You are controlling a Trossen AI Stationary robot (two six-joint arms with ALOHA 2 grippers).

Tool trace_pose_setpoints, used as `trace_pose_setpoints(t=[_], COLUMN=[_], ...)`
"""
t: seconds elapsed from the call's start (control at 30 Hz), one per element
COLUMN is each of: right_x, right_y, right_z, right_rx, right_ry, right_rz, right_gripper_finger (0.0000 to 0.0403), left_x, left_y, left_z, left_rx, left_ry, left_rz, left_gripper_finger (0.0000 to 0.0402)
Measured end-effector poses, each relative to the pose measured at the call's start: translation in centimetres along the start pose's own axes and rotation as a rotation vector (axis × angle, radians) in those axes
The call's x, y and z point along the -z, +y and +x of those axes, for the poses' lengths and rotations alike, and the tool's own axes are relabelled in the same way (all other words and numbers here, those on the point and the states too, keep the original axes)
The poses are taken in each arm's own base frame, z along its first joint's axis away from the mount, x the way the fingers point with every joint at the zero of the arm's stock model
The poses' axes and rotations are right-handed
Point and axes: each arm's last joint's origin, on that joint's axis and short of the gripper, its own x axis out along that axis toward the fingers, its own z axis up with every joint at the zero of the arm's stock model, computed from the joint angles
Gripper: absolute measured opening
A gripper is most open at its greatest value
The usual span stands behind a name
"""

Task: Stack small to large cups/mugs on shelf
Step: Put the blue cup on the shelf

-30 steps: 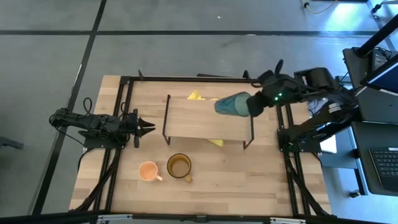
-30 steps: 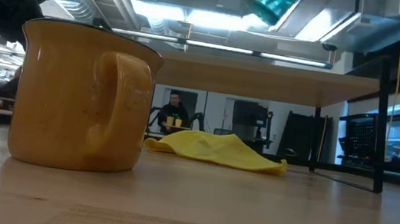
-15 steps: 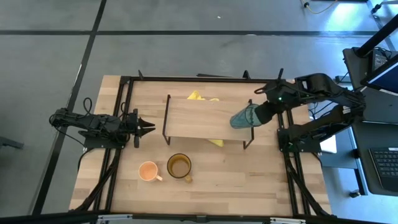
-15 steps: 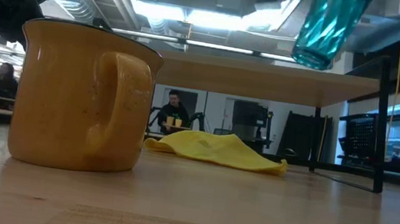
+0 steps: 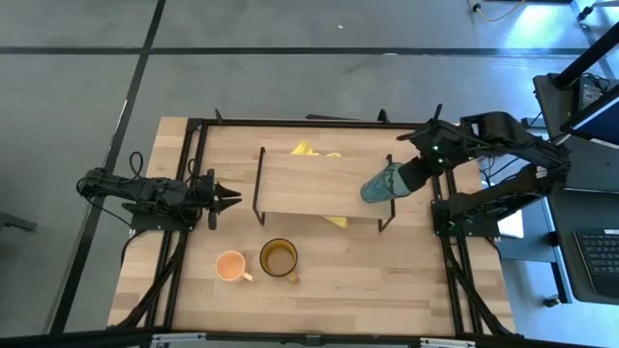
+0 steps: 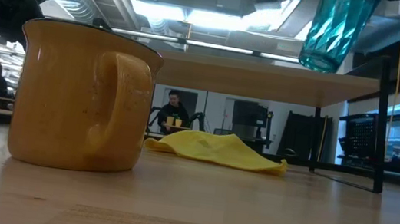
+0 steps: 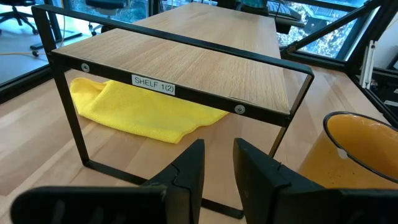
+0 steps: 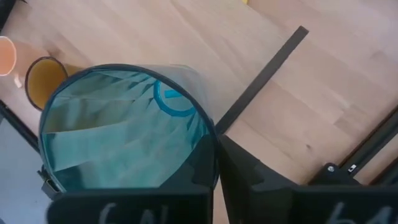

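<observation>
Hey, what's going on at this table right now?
The right gripper holds the teal tumbler just above the right end of the shelf, not yet set down. The orange mug and amber mug wait on the table in front. The left gripper rests beside the shelf, empty.

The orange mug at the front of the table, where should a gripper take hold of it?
Grip the orange mug by its rim, coming straight down: it stands upright, mouth open. Use the side away from the amber mug and off the handle, which points front-right.
</observation>
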Motion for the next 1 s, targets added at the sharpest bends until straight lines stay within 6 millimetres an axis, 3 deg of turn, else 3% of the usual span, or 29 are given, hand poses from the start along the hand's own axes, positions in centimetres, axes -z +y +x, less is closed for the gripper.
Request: trace_pose_setpoints(t=[0.4,1.0], right_x=[-0.9,-1.6], right_y=[1.4,0.7], right_z=[2.2,2.1], right_rx=[0.035,0.055], right_ry=[0.075,0.053], right_rz=[-0.006,0.008], right_gripper_finger=[0.0016,0.0040], left_x=[0.0,0.0], left_y=[0.0,0.0], left_z=[0.0,0.0], left_rx=[0.000,0.000], left_ry=[0.000,0.000], left_rz=[0.000,0.000], left_gripper_finger=[0.0079,0.0079])
